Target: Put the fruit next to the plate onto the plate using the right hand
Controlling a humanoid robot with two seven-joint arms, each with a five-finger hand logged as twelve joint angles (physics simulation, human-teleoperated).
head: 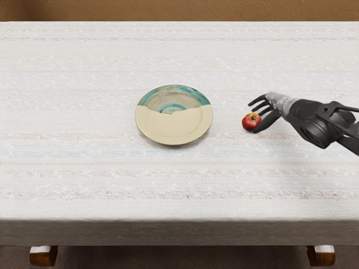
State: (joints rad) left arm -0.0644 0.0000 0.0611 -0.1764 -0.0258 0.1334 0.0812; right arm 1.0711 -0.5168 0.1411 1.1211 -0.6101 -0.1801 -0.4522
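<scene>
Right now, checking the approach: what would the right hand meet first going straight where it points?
The right hand, fingers spread, would likely meet the small red apple first; depth unclear.

I see a table (84, 168) with a pale, streaked top filling most of my view, and wooden feet (43, 255) under its front edge. Near the middle lies a round plate (174, 128), teal behind, cream in front. A red apple (251, 121) sits on the tabletop to its right, not touching it.
</scene>
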